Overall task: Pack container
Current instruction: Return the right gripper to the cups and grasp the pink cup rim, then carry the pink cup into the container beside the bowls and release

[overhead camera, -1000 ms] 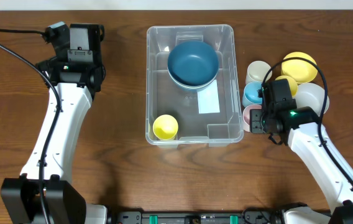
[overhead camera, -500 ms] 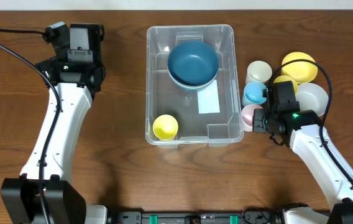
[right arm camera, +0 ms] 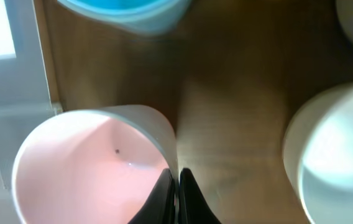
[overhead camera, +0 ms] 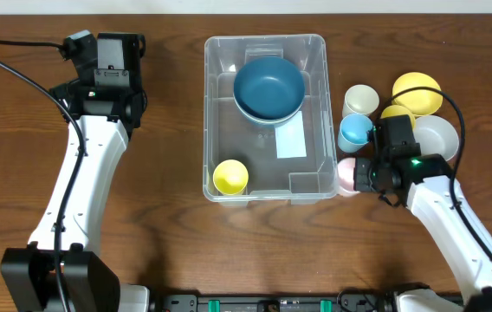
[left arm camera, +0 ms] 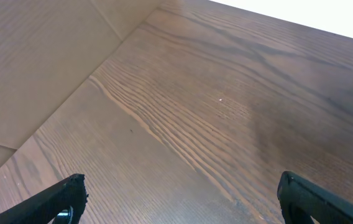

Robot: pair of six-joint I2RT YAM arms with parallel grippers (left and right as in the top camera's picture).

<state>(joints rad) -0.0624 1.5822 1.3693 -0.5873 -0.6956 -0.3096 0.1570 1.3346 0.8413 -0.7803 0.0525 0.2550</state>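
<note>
The container (overhead camera: pixel 220 130), a large clear bin, stands mid-table. In it are a dark blue bowl (overhead camera: pixel 268 87) at the far end and a yellow cup (overhead camera: pixel 229 177) at the near left corner. Just right of the bin's near corner is a pink cup (overhead camera: pixel 346 176) (right arm camera: pixel 83 168). My right gripper (overhead camera: pixel 358 173) (right arm camera: pixel 176 186) is shut on the cup's right wall, one finger inside and one outside. My left gripper (left arm camera: pixel 179 199) hangs open over bare wood at the far left, holding nothing.
Right of the bin are a light blue cup (overhead camera: pixel 355 132) (right arm camera: pixel 123 9), a cream cup (overhead camera: pixel 360 99), a yellow bowl (overhead camera: pixel 417 92) and a white bowl (overhead camera: pixel 436 137) (right arm camera: pixel 332 155), all close behind and beside my right gripper. The left arm (overhead camera: pixel 81 165) lies along the left side.
My right gripper has moved slightly toward the front and shut on the pink cup's rim, and the cup has shifted slightly frontward. The left arm has not moved.
</note>
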